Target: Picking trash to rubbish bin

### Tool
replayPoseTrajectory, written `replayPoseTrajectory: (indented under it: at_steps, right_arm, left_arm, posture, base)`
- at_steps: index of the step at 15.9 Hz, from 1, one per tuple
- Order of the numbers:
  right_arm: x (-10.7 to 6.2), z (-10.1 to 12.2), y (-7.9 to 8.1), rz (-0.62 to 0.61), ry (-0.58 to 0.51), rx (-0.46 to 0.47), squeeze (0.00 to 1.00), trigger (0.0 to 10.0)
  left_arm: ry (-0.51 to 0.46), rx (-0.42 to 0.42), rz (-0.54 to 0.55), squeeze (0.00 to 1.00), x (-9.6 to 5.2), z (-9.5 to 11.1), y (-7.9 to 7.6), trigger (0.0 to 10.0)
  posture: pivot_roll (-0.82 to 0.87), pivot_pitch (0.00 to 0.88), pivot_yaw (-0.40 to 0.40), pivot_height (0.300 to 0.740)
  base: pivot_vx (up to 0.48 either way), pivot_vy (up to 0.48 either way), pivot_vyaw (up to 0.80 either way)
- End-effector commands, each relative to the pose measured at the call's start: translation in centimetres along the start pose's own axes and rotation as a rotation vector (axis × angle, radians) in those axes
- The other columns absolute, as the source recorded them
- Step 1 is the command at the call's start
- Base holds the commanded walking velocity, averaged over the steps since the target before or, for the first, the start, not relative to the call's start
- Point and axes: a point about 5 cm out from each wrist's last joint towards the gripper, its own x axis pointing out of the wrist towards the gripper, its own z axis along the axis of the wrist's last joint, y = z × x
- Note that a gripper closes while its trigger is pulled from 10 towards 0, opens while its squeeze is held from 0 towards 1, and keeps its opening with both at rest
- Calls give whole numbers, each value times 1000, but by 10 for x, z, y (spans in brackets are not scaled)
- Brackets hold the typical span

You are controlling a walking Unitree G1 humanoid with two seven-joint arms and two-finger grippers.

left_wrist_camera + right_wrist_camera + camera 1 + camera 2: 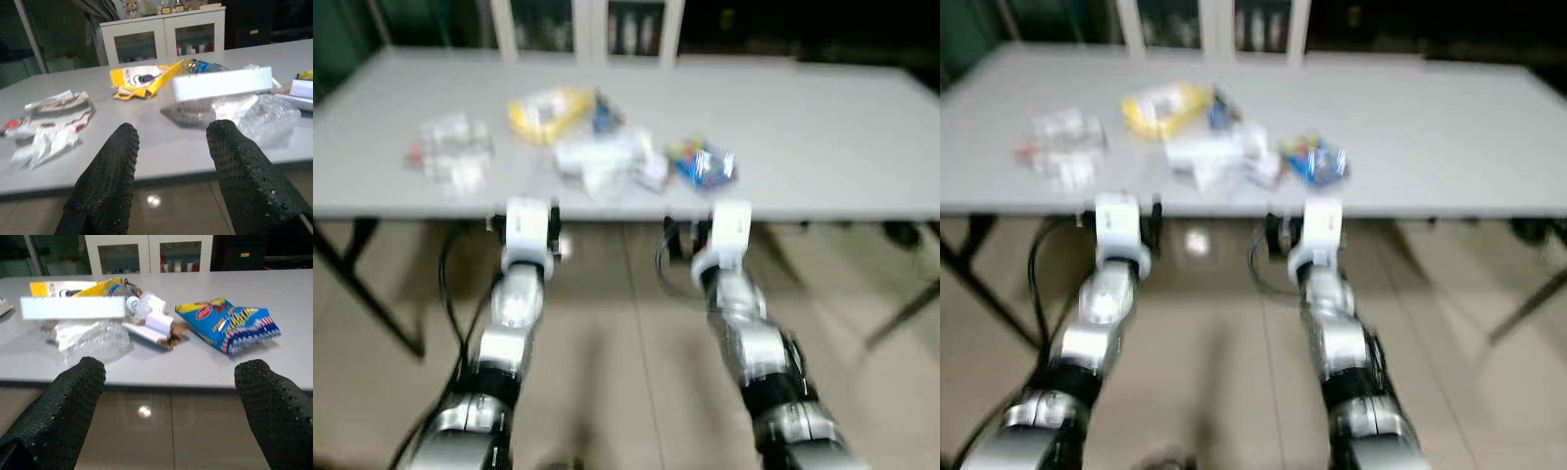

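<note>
Trash lies scattered across the middle of a long grey table [822,127], and everything else can be placed from that table. Near its front edge sits a blue snack bag [230,325], flat on the surface, with a small white roll and torn paper scraps [155,330] just beside it. Next along is a heap of clear crumpled plastic [264,115] with a white box [222,84] resting over it. Further back on the table lies a yellow packet [142,79], and well apart from the heap, toward the table's left end, is a pile of white wrappers with red print [54,115].

Both arms are held out in front of the table's front edge, not over it. The left gripper [171,147] has its two black fingers parted with a plain gap between them, holding nothing. The right gripper [168,382] has its fingers spread wide (wider than the left pair), also holding nothing.

Behind the table stands a white cabinet with glass doors [166,39]. Below the table is a glossy tiled floor [171,431].
</note>
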Motion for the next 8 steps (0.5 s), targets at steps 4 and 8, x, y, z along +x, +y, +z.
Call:
replayPoseTrajectory:
  at_steps: [4,8]
  right_arm:
    - [0,3,-14,-33,-8,-11,0,10000]
    - [0,2,-13,-32,-7,-12,0,10000]
  left_arm:
    - [-33,-1,-40,0,3,10,-13,10000]
    - [-63,11,-42,0,6,18,-13,10000]
  posture:
    - [15,14,-44,716]
    - [17,13,-45,716]
  base:
    - [480,0,0]
    - [480,0,0]
